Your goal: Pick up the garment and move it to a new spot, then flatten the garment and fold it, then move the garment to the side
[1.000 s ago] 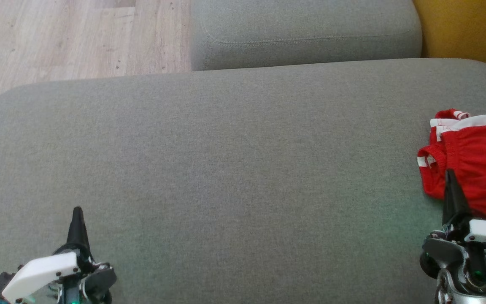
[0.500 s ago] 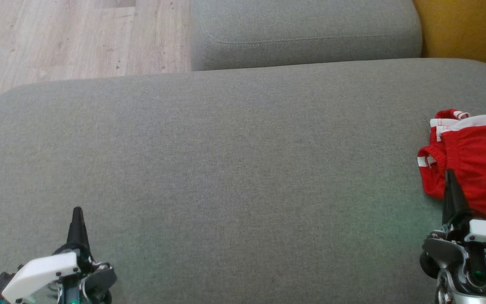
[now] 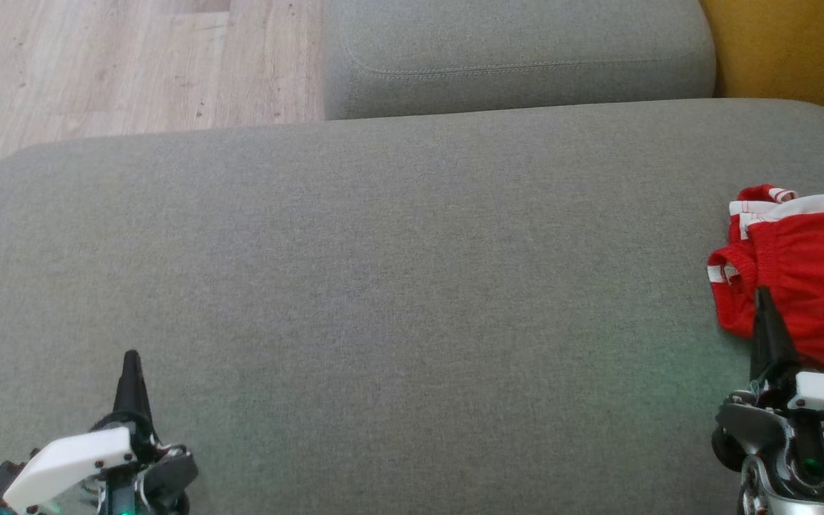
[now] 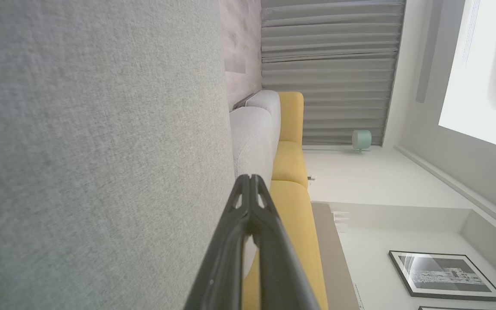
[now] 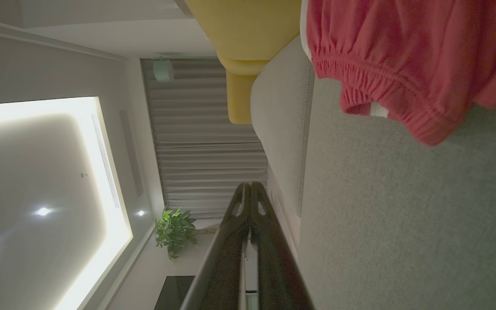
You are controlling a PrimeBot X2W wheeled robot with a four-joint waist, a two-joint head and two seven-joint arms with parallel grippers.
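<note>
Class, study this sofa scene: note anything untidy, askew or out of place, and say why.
The red garment lies loosely folded at the right edge of the grey cushion, its elastic waistband bunched and a white-trimmed corner flipped up, not flat. Nothing else stands out.

Grey sofa seat [image 3: 383, 286], wood floor [image 3: 97, 64] beyond; yellow sofa [image 4: 290, 165] set beside it; grey curtains [image 4: 330, 64], framed picture [image 4: 444, 275], plant [image 5: 174, 230]; ceiling panel [image 5: 37, 168] lit.
</note>
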